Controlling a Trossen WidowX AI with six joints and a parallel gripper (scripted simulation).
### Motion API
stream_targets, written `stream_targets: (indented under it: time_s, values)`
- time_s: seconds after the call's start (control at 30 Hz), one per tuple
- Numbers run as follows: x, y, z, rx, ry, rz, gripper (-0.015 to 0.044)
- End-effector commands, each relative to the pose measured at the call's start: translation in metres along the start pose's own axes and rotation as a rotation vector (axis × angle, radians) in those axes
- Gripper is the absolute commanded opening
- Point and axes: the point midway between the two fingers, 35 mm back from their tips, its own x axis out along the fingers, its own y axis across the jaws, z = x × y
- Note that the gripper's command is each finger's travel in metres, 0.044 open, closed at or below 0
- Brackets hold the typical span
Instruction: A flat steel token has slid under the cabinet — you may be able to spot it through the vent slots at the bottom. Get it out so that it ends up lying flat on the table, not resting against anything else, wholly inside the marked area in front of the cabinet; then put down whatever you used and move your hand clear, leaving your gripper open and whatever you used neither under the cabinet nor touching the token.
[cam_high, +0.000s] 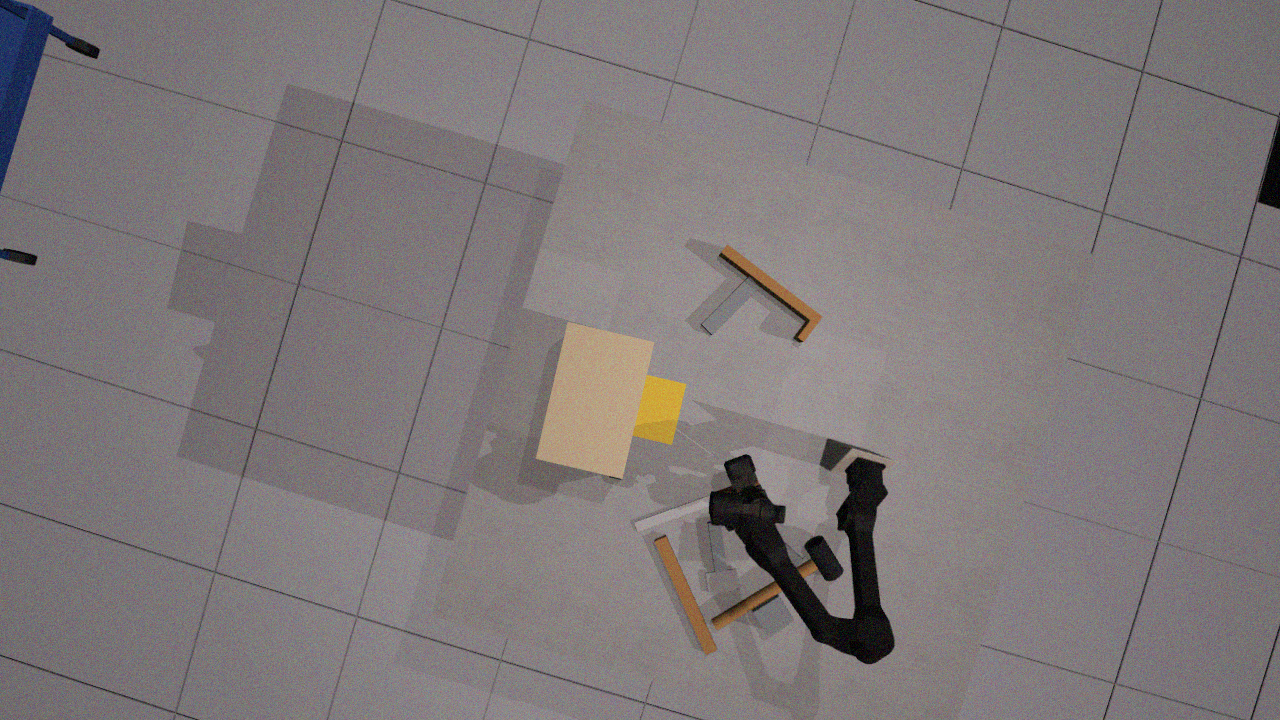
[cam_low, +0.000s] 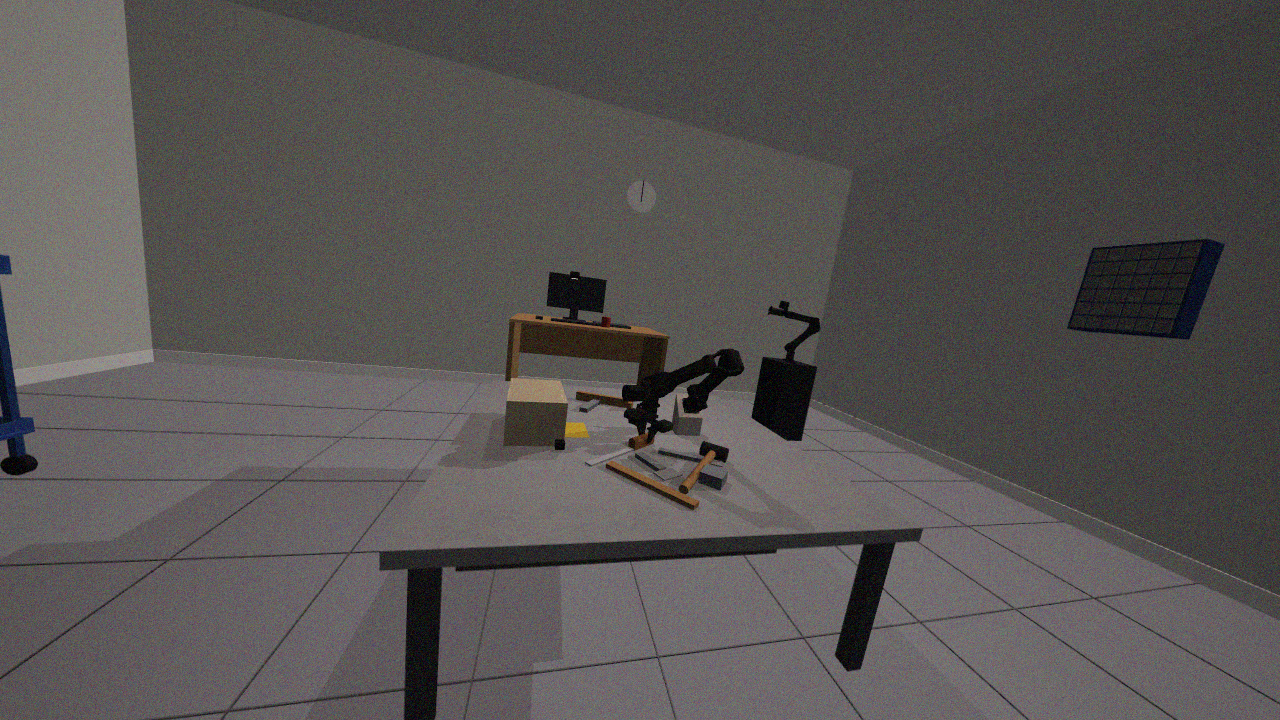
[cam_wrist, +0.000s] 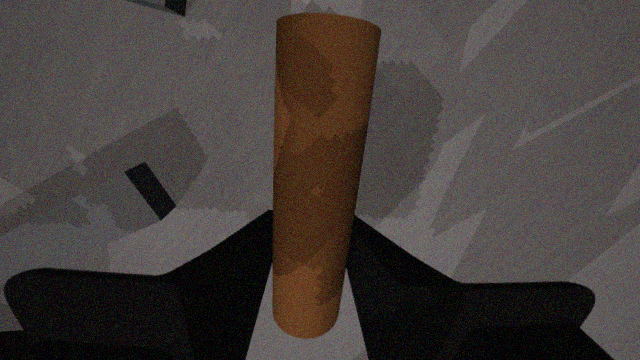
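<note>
My gripper (cam_high: 750, 503) (cam_low: 646, 436) (cam_wrist: 310, 220) is shut on the round wooden handle (cam_low: 640, 442) (cam_wrist: 320, 150) of a tool. The tool's long, thin, pale blade (cam_high: 669, 514) (cam_low: 608, 457) points left, toward the table area beside the cabinet's near end. Its tip is clear of the cabinet and the marked area. How high the tool is held is hard to tell. The beige cabinet (cam_high: 595, 400) (cam_low: 535, 416) stands left of my gripper. The yellow marked area (cam_high: 662, 411) (cam_low: 577, 430) lies at its front. No token shows on its visible part, and I cannot see the token under the cabinet.
A wooden bar (cam_high: 685, 594) (cam_low: 651, 484), a mallet (cam_high: 760, 596) (cam_low: 698, 470) and grey pieces lie on the near side. An L-shaped wooden piece (cam_high: 771, 282) with a grey strip (cam_high: 725, 305) lies on the far side. A pale wedge-like block (cam_low: 687, 421) stands by the arm's base.
</note>
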Motion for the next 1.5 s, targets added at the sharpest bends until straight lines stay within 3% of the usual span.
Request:
stream_targets:
  time_s: [0.0, 1.47]
  values:
    - [-0.0014, 0.0065, 0.0024, -0.011, -0.007, -0.001, 0.0]
    - [-0.0014, 0.0115, 0.0037, 0.29, -0.007, 0.001, 0.0]
